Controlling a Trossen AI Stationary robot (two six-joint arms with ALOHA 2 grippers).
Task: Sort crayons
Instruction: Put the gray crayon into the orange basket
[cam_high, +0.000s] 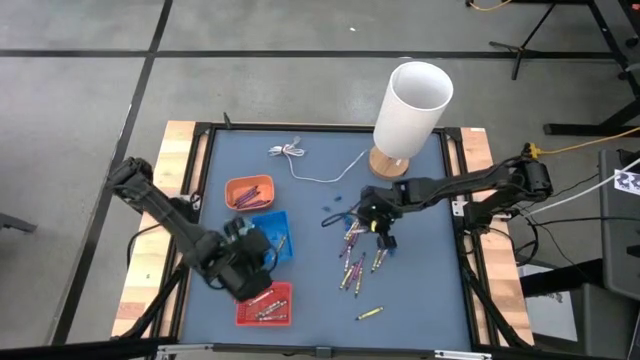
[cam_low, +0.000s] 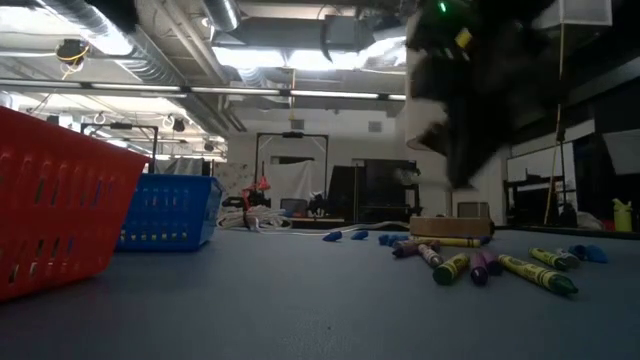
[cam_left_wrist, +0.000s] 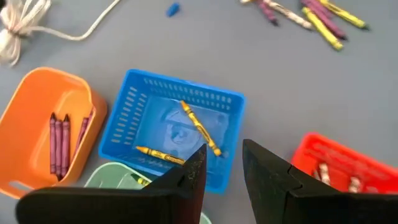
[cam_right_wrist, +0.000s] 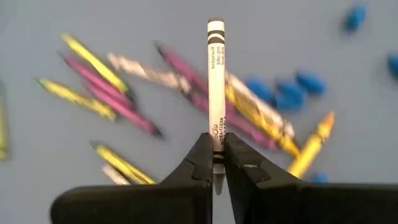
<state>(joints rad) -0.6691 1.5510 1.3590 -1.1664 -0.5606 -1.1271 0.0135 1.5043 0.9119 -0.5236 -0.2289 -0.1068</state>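
A: Start with the big things. What's on the table?

B: A tall white cylinder at the far edge, a loose white cable beside it, then the bins: orange bin, blue bin and red bin in a line on the left side. The left wrist view also shows the rim of a green bin, under that arm.

A: And the arms?

B: The left gripper hangs over the blue bin with its jaws apart and nothing between them. The right gripper is over the loose pile in the middle, jaws closed on a white crayon that stands straight out from the fingertips.

A: How much is sorted?

B: Part of it, I'd judge. The orange bin holds a few purple crayons, the blue bin two yellow crayons, and the red bin some pale ones.

A: What's left?

B: The pile, roughly a dozen, mostly yellow and purple with some pale ones, lying just beside the blue bits. One yellow stray sits apart near the front edge. The white one in hand probably belongs in the red bin, well across the table from the right arm.
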